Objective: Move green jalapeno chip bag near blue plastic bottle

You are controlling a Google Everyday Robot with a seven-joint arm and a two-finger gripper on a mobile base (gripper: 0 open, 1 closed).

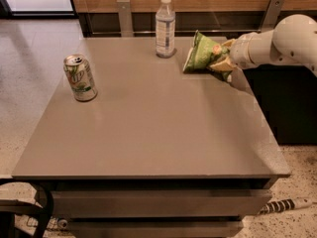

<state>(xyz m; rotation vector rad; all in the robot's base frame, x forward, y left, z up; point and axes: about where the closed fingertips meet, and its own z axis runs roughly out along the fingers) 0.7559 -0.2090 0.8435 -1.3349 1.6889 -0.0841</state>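
Observation:
The green jalapeno chip bag (200,54) is a crinkly light-green bag held upright just above the table (148,118) at the back right. My gripper (223,59) comes in from the right on a white arm and is shut on the bag's right side. The blue plastic bottle (165,27), clear with a white cap and a pale label, stands upright at the table's back edge, a short way to the left of the bag. The bag and the bottle are apart.
A green-and-white soda can (79,77) stands upright near the table's left edge. A wooden wall with metal brackets (125,15) runs behind the table. A dark cabinet (292,103) stands to the right of the table.

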